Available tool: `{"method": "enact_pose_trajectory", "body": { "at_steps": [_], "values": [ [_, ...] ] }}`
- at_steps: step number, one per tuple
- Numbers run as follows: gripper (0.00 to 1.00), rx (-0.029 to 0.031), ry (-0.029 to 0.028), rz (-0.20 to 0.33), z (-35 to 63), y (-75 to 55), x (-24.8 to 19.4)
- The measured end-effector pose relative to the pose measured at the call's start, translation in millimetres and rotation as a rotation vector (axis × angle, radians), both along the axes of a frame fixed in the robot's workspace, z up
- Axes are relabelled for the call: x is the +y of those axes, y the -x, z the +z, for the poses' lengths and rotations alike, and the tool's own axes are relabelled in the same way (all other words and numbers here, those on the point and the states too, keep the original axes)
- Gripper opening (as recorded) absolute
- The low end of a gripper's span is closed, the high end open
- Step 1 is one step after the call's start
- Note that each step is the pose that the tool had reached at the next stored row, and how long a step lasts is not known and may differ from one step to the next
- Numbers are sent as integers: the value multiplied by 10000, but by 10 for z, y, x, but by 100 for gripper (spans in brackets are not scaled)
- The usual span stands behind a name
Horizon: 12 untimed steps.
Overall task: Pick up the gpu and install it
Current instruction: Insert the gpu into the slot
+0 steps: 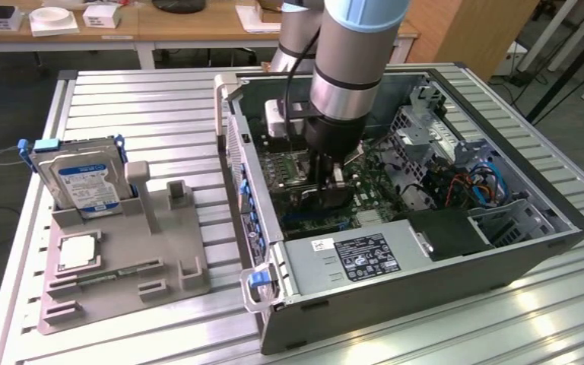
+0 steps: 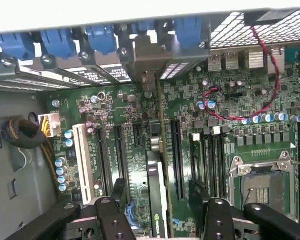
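The case [image 1: 535, 251] lies open, with the gpu [image 2: 157, 190] standing edge-on in a motherboard [image 2: 230, 100] slot. The gripper [image 2: 160, 220] hovers wide around it, fingers [image 2: 112, 215] apart.

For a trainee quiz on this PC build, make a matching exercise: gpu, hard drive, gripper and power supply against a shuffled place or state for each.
Things:
1. gpu
2. hard drive
3. gripper
4. power supply

Places or states:
a. upright in the grey holder, outside the case
b. open
c. inside the case, wearing a black label
d. on edge on the motherboard, between the fingers

Pairs: 1-d, 2-a, 3-b, 4-c
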<state>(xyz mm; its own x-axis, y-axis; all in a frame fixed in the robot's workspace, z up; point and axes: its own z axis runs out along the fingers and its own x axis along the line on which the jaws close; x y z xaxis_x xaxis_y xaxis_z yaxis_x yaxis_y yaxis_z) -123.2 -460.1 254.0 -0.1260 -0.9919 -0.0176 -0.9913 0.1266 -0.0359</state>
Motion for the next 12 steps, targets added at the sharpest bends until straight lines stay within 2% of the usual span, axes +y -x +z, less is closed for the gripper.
{"method": "enact_pose_trajectory", "body": {
  "at_steps": [4, 9, 11, 12],
  "values": [
    [62, -2, -1, -162, 31, 19, 0],
    [62, -46, 1, -197, 34, 85, 5],
    [62, -49, 63, -197, 34, 86, 9],
    [62, -48, 64, -196, 34, 86, 9]
  ]
}}
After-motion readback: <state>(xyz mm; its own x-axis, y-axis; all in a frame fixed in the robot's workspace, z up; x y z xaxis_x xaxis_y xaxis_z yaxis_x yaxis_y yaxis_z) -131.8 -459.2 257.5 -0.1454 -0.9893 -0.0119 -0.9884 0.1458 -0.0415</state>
